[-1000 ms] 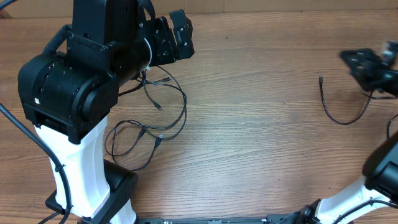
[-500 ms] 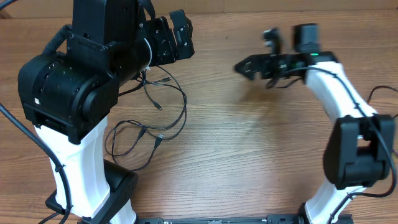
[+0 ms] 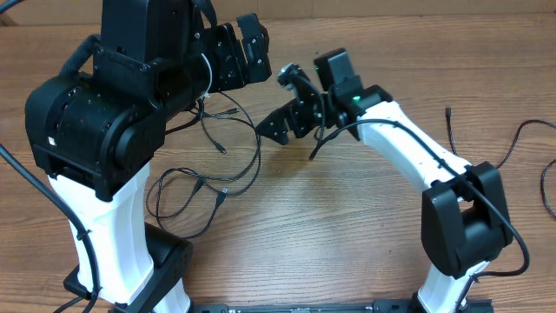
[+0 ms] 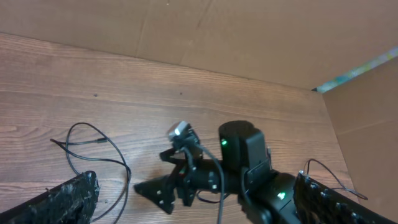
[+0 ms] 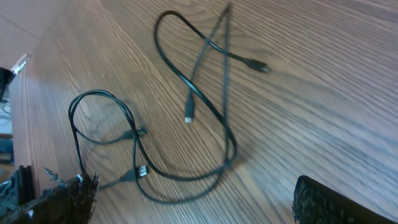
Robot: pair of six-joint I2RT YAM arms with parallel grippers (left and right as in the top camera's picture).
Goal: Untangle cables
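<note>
While both arms hang over the wooden table, we've got the main bunch of cables sitting on the left half in loose loops. It's right next to the left arm's white base, and one strand disappears under that arm's black body in the overhead view. The left gripper is up off the wood near the far edge. In its own wrist camera the two fingers sit way out at the bottom corners, so we'd call it spread wide with nothing in it. The right gripper is stretched across to the middle, just right of the loops. Its jaws are also as wide as we see them, not touching any cord, and there's a little green light glowing on its wrist. From the right wrist camera we're looking down on the bunch: cords cross each other in a few spots, but we honestly can't tell if that's a real knot or just overlap. A silvery-tipped plug lies in the middle of it, and another plug end points out toward the upper right. One separate cord lies well apart on the right side, partly hidden by the right arm's white link. Cardboard wall runs behind the table.
</note>
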